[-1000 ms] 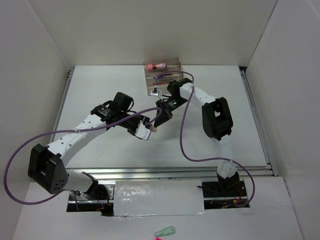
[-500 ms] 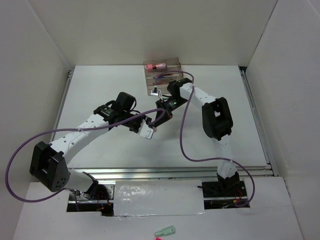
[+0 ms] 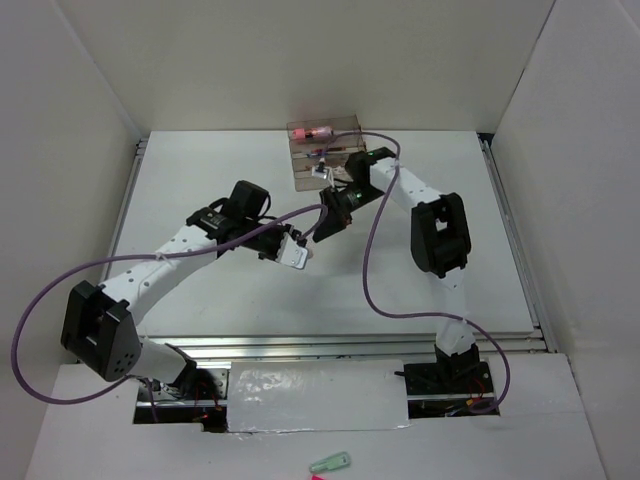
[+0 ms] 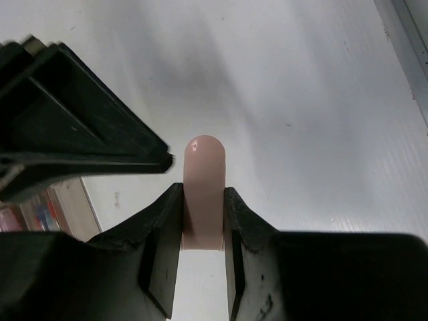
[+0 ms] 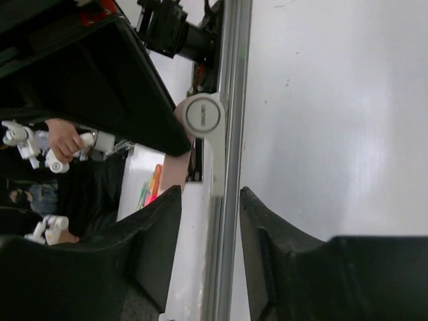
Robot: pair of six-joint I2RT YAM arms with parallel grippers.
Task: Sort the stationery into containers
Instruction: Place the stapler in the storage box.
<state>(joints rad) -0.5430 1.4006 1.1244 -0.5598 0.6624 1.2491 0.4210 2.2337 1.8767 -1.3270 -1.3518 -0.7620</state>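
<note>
My left gripper (image 4: 203,200) is shut on a pale pink and white item with a rounded tip that sticks out past the fingers, held above the white table. In the top view the left gripper (image 3: 298,254) is mid-table, tip to tip with my right gripper (image 3: 323,226). The right gripper (image 5: 208,200) is open, with nothing between its fingers; its black finger (image 4: 73,127) shows just left of the held item. The smoky clear organiser (image 3: 325,150) stands at the back centre, with a pink bottle-like item (image 3: 312,131) in its rear compartment and pens in the middle one.
The pale green clip-like item (image 3: 330,463) lies off the table at the bottom edge. A metal rail (image 3: 330,342) runs along the near table edge. White walls enclose the table on three sides. Purple cables loop from both arms.
My right arm has swung its wrist back toward the organiser, its fingers lifting slightly away. My left gripper, still holding the item, has edged a little farther.
</note>
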